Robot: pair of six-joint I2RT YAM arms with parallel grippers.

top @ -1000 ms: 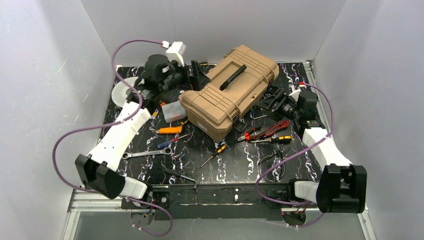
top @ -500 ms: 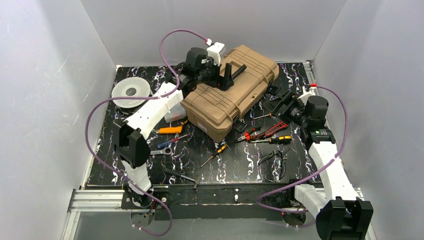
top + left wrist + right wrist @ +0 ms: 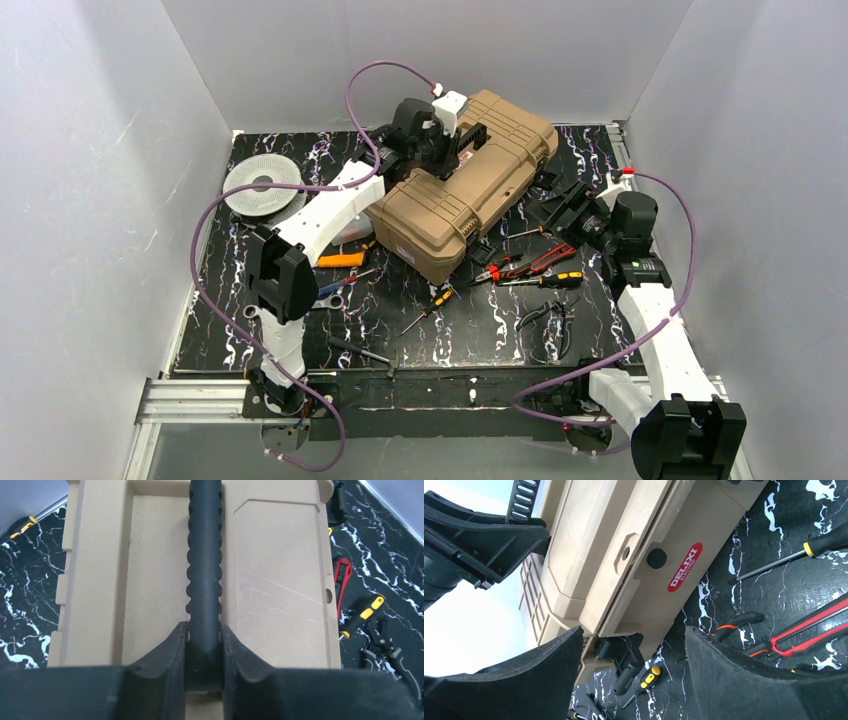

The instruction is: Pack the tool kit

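Presently the large tan hard-plastic toolbox (image 3: 455, 205) sits closed and skewed diagonally at the far middle of the black, white-veined table (image 3: 300, 340). The left gripper (image 3: 204, 630) is positioned over the lid. Its two black fingers (image 3: 162, 655) are pressed tight against either side of the ribbed black carry handle (image 3: 204, 565), gripping it near one end. The right gripper (image 3: 634, 632) stands off the long latch side of the toolbox with its fingers spread wide and nothing held between them. That side, bearing a red oval label (image 3: 685, 566), lies just ahead of the fingers, and contact cannot be confirmed. A black latch (image 3: 619, 652) shows at the lower corner of the box. Loose tools lie on the table in front of the box: red-handled pliers (image 3: 540, 260) and a yellow-and-black screwdriver (image 3: 545, 281) to the right, an orange-handled tool (image 3: 340, 260) and a silver wrench (image 3: 330, 295) to the left. A grey round spool (image 3: 262, 185) rests at the far left, well apart from the box.
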